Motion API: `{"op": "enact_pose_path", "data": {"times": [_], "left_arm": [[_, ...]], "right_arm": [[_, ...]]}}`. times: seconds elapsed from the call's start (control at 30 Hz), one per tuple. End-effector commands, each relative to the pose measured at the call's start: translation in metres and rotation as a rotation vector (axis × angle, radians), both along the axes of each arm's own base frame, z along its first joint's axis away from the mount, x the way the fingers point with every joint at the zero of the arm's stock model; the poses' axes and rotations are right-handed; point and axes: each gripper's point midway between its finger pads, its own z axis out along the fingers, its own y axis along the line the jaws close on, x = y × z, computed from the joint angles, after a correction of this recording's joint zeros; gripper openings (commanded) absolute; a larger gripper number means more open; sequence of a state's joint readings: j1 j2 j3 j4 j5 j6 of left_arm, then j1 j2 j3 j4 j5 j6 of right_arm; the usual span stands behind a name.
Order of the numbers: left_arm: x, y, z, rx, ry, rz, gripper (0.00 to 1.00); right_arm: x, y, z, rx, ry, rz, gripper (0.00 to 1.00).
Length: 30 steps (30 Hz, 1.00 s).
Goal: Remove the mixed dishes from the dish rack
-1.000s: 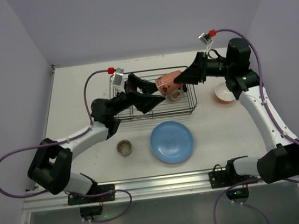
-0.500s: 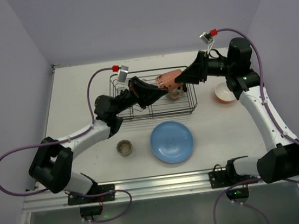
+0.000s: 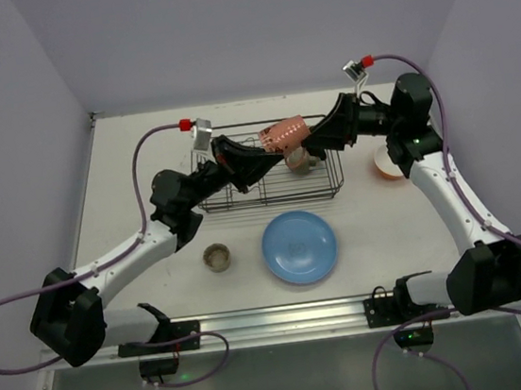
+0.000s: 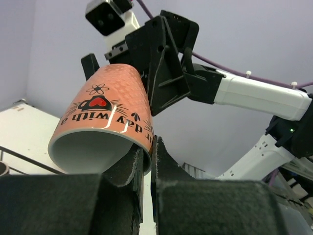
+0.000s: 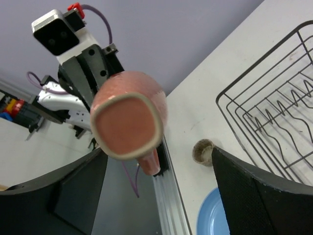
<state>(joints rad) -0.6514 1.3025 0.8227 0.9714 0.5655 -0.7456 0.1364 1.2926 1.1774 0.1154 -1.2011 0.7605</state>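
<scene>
Looking like a mid-air handover: the left gripper [image 4: 149,154] has just snapped shut on the pink cup [image 3: 282,135] by its rim. The right gripper [image 3: 315,136] has spread wide and let go. Cup hangs tilted above the dish rack [image 3: 335,181], ready to go to the table.

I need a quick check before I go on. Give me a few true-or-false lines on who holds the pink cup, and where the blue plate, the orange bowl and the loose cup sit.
1. The left gripper pinches the pink cup by its rim. True.
2. The right gripper is clamped on the pink cup. False: its fingers stand wide apart, clear of the cup.
3. The blue plate stands in the dish rack. False: it lies flat on the table, in front of the rack.
4. A small cup stands on the table left of the blue plate. True.
5. The orange bowl sits inside the rack. False: it is on the table, right of the rack.
</scene>
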Motion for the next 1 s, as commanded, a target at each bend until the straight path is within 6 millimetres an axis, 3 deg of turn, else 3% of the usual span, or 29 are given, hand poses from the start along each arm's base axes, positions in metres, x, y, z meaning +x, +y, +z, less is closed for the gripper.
{"op": "enact_pose_path", "data": {"times": [0.0, 0.13, 0.27, 0.4, 0.53, 0.63, 0.67, 0.7, 0.73, 0.8, 0.83, 0.9, 0.97], "left_arm": [[0.004, 0.017, 0.039, -0.071, -0.108, 0.128, 0.00], [0.012, 0.019, 0.038, -0.037, -0.085, 0.173, 0.00], [0.030, 0.024, 0.012, 0.078, 0.005, 0.271, 0.00], [0.048, 0.045, 0.000, 0.163, 0.069, 0.433, 0.00], [0.067, 0.067, -0.003, 0.310, 0.144, 0.587, 0.00], [0.075, 0.097, -0.003, 0.450, 0.217, 0.727, 0.00], [0.073, 0.107, -0.017, 0.527, 0.262, 0.760, 0.00], [0.078, 0.124, -0.005, 0.534, 0.268, 0.850, 0.00], [0.076, 0.136, -0.015, 0.593, 0.300, 0.891, 0.00], [0.083, 0.162, -0.012, 0.634, 0.329, 1.015, 0.00], [0.080, 0.176, -0.024, 0.706, 0.366, 1.058, 0.00], [0.086, 0.203, -0.029, 0.776, 0.404, 1.181, 0.00], [0.086, 0.224, -0.052, 0.898, 0.465, 1.234, 0.00]], "right_arm": [[0.009, 0.000, -0.003, -0.002, -0.006, 0.009, 0.89], [0.010, -0.001, -0.003, -0.009, 0.003, -0.006, 0.96], [0.007, -0.013, 0.008, -0.014, -0.018, -0.058, 0.97], [0.004, -0.022, 0.020, -0.039, -0.036, -0.126, 0.98], [0.015, -0.035, 0.027, -0.128, -0.070, -0.278, 0.98], [0.015, -0.043, 0.020, -0.177, -0.046, -0.347, 0.98], [0.014, -0.048, 0.020, -0.191, -0.048, -0.397, 0.98], [0.014, -0.050, 0.018, -0.199, -0.051, -0.419, 0.98], [0.014, -0.052, 0.009, -0.209, -0.036, -0.433, 0.98], [0.010, -0.057, 0.002, -0.228, -0.035, -0.463, 0.98], [0.009, -0.058, -0.002, -0.243, -0.038, -0.471, 0.98], [0.005, -0.063, -0.009, -0.270, -0.030, -0.499, 0.99], [0.001, -0.066, -0.019, -0.301, -0.024, -0.513, 0.99]]}}
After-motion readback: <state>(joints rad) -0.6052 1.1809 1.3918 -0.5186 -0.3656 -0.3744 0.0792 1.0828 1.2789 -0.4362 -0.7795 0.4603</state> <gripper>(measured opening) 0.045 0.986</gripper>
